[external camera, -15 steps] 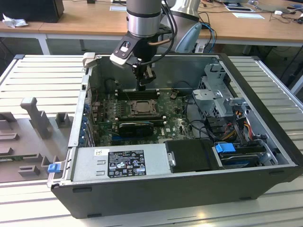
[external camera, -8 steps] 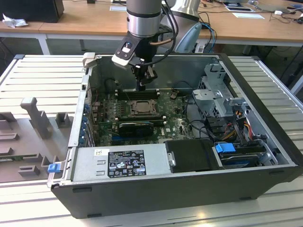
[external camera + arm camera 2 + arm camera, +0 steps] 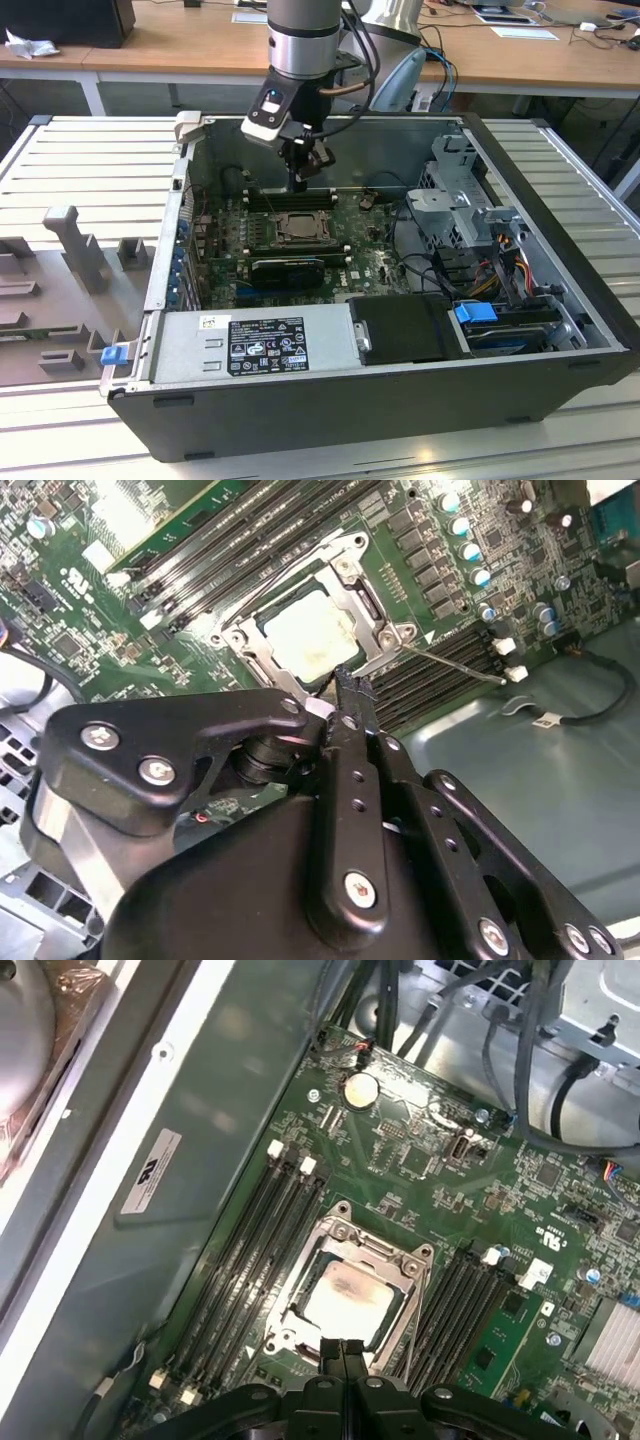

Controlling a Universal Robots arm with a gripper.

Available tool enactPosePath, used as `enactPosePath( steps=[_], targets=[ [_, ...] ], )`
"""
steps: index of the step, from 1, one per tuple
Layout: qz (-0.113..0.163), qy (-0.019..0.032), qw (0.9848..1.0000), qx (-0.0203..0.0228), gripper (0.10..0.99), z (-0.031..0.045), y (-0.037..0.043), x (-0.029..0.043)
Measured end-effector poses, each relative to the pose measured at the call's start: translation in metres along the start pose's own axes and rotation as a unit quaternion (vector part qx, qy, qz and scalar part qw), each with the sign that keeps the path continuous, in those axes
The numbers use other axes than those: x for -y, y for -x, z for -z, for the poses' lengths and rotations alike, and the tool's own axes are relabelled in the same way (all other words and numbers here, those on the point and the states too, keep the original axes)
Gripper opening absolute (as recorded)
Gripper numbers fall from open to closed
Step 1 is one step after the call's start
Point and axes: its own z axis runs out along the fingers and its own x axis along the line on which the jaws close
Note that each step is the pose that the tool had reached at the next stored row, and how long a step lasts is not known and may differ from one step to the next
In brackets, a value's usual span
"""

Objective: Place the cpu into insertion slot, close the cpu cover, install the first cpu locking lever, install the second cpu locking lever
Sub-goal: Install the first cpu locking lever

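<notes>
- A ribbed metal table (image 3: 80, 160) is topped by an open computer case (image 3: 400, 400).
- A green circuit board (image 3: 420, 1160) is laid flat inside.
- The insertion slot (image 3: 300, 228) is flanked by memory slots (image 3: 255, 1250).
- The cpu cover (image 3: 352, 1243) is lowered on it.
- The cpu (image 3: 345, 1300) is seated within, face up, edges parallel to those slots.
- The gripper (image 3: 345, 1348) is poised at the socket's edge, fingers pressed together, empty.

I note open computer case (image 3: 380, 405) lying on slatted table (image 3: 90, 150). Grey power supply (image 3: 250, 345) inside along front wall; black oblong card (image 3: 290, 268) on green board (image 3: 365, 255) just behind. Drive cage (image 3: 455, 170) and cables (image 3: 500, 262) at exterior view's right. First wrist view: long black memory slots (image 3: 250, 1250), coin battery (image 3: 361, 1087). Grey fixture (image 3: 75, 240) outside case, exterior view's left.
</notes>
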Motion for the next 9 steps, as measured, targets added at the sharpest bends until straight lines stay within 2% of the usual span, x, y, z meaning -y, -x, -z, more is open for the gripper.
enactPosePath(
  steps=[9],
  targets=[
    [0.047, -0.0005, 0.9989, -0.0005, 0.106, 0.0000, 0.0000, 0.0000]
  ],
)
